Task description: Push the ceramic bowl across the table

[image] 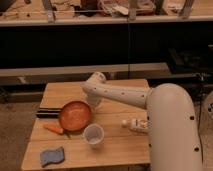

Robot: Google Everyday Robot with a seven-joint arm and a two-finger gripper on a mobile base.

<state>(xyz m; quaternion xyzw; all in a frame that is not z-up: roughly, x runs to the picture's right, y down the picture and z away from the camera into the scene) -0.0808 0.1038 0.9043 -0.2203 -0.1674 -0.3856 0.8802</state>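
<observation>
The orange-red ceramic bowl (75, 115) sits on the left half of the light wooden table (117, 92). My white arm reaches in from the right, and its end, where the gripper (93, 102) is, hangs just behind the bowl's right rim, close to it or touching it. The arm's wrist covers part of the gripper.
A small white cup (93, 135) stands just in front of the bowl. An orange carrot (52, 129) and a dark flat object (48, 113) lie at the bowl's left. A blue sponge (52, 156) rests near the front left corner, and a small white bottle (135, 124) lies at the right.
</observation>
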